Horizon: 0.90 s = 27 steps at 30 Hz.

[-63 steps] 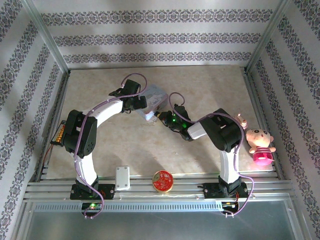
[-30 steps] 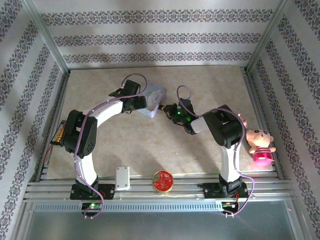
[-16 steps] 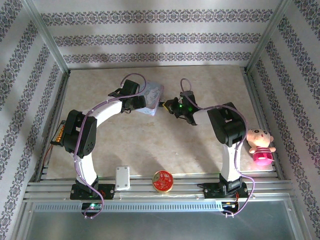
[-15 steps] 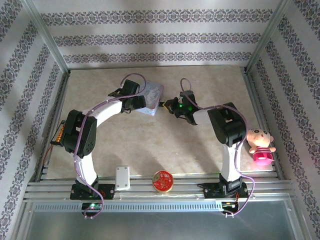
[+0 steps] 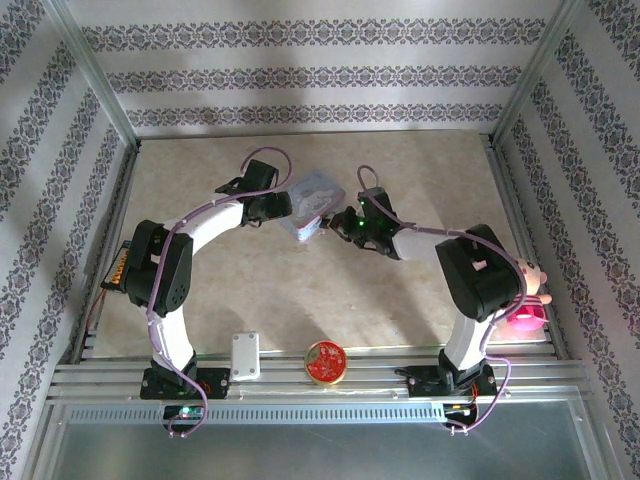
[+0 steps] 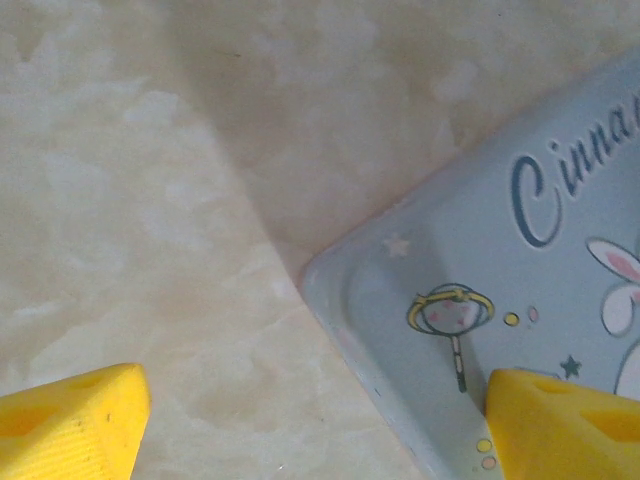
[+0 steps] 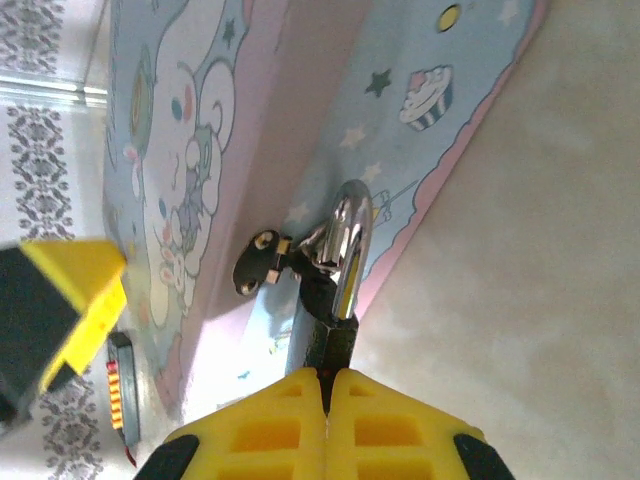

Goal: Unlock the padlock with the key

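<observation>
Jaws on the right gripper point(image 7: 328, 405) are pinched fully shut on a thin dark stem running up into the padlock point(image 7: 335, 265). I read that stem as the key point(image 7: 326, 350), seated. Left gripper point(image 6: 318, 420) gapes wide and grips nothing: one finger is over bare table, the other over the tin point(image 6: 520, 260) corner, so the tin isn't clamped.

Padlock hangs off the tin's hasp point(image 7: 257, 264), centre of the right wrist frame. In the top view that's mid-frame, between the two wrists.

Just changed, over the last half second: the right elbow swung out toward the lower right of the top view and now covers most of the doll point(image 5: 525, 318). The tin turned too, so more of its face shows. Looks like the key twist is under way, but some of the torque is spinning the tin. Can't tell if the shackle has popped.

Versus two seconds ago: the right gripper tip is in roughly the same spot by the tin. The elbow was then tucked clear of the doll. Left arm unmoved.
</observation>
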Each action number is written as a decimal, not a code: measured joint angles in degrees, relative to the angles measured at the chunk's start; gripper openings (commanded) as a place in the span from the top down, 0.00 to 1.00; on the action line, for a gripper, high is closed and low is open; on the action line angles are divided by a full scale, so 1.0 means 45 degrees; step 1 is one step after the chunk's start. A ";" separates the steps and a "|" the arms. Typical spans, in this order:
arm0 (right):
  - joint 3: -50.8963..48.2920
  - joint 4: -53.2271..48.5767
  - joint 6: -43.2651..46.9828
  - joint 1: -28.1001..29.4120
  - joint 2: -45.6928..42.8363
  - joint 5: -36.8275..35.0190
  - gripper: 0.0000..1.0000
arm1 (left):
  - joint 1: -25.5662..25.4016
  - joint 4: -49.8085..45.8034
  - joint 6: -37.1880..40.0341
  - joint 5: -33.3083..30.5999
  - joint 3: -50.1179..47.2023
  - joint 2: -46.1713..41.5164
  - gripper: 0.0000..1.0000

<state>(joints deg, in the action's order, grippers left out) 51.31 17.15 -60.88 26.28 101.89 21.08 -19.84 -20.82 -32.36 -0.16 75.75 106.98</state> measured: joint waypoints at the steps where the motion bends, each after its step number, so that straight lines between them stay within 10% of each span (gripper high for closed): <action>1: -0.0282 0.0010 0.0000 0.0151 -0.0233 -0.0107 1.00 | 0.0019 0.0000 0.0000 0.0029 0.0000 0.0000 0.14; 11: -0.2059 0.1904 -0.0680 0.0452 -0.0316 -0.0631 1.00 | 0.0141 -0.0325 0.0209 -0.0311 -0.0049 -0.0253 0.01; 15: -0.2123 0.2225 -0.0588 0.0588 -0.0243 -0.0962 0.70 | -0.0175 -0.0631 0.0729 -0.1107 -0.0053 -0.0554 0.01; 27: 0.0311 -0.0952 0.0831 0.1540 0.0287 -0.3050 0.47 | -0.1107 -0.1569 0.2336 -0.2652 0.1477 0.0573 0.01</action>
<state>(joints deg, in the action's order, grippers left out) 52.71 12.86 -57.14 33.21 103.18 7.35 -24.82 -27.88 -21.85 -12.10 82.39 109.56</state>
